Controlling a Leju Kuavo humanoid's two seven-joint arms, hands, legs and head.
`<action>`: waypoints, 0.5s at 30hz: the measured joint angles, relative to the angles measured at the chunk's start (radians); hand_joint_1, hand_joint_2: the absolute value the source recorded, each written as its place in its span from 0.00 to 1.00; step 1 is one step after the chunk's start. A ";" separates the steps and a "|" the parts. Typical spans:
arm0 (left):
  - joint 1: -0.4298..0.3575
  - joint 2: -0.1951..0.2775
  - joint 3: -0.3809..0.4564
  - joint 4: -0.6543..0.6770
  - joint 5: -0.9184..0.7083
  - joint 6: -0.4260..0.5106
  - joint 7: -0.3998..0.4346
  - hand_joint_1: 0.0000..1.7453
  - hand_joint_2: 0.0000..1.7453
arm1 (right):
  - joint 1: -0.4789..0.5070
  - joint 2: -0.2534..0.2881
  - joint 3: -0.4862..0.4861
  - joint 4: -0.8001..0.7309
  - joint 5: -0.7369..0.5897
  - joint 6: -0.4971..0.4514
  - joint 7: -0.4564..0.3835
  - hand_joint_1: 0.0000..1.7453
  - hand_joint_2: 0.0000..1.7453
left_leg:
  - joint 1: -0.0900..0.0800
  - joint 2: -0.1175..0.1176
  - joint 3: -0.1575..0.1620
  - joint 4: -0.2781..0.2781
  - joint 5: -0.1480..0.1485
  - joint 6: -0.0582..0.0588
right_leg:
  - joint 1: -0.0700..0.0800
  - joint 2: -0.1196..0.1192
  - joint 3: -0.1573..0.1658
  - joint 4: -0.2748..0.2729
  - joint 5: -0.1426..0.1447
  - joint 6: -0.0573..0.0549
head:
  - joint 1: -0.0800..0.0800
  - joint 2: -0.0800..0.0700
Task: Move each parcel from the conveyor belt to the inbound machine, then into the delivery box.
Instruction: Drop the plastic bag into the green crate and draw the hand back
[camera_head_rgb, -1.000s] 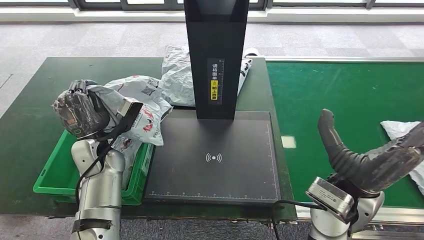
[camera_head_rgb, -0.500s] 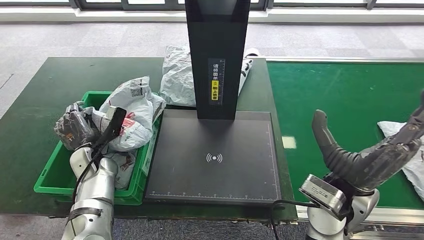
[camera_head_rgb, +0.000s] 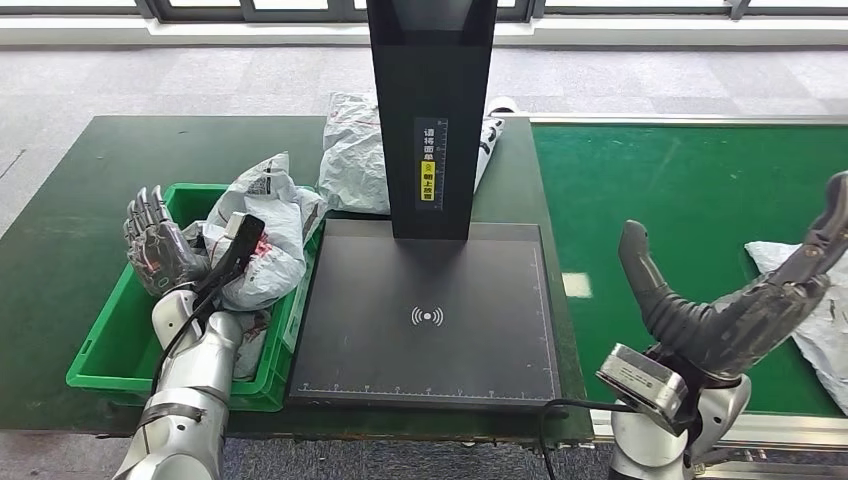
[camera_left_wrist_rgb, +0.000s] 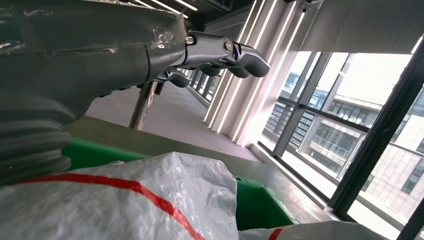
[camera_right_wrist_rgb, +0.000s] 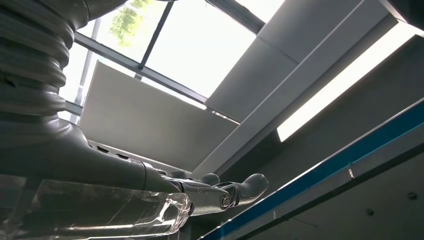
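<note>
Green delivery box (camera_head_rgb: 95, 350): white parcel (camera_head_rgb: 262, 245) just beside spread, empty left hand (camera_head_rgb: 157, 248).

column label (camera_head_rgb: 431, 163): Chinese characters, illegible | scanner plate (camera_head_rgb: 500, 330): wireless symbol (camera_head_rgb: 427, 316) | parcel (camera_head_rgb: 262, 235): QR code

Head view looks down; left wrist view looks across the box and room, right tilts up toward ceiling.
</note>
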 joint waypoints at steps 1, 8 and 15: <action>0.006 -0.003 -0.005 -0.015 0.000 0.000 -0.003 0.00 1.00 | 0.000 0.000 -0.001 0.000 0.000 0.000 0.000 0.00 1.00 | 0.000 0.000 0.000 0.000 0.000 0.000 | 0.000 0.000 0.000 0.000 0.000 0.000 | 0.000 0.000; 0.029 -0.016 -0.015 -0.071 0.000 0.000 -0.007 0.00 1.00 | 0.000 0.000 -0.002 0.000 0.000 0.000 0.000 0.00 1.00 | 0.000 0.000 0.000 0.000 0.000 0.000 | 0.000 0.000 0.000 0.000 0.000 0.000 | 0.000 0.000; 0.043 -0.025 -0.020 -0.102 0.000 0.000 -0.008 0.00 1.00 | 0.001 0.000 -0.004 0.000 -0.001 0.000 0.000 0.00 1.00 | 0.000 0.000 0.000 0.000 0.000 0.000 | 0.000 0.000 0.000 0.000 0.000 0.000 | 0.000 0.000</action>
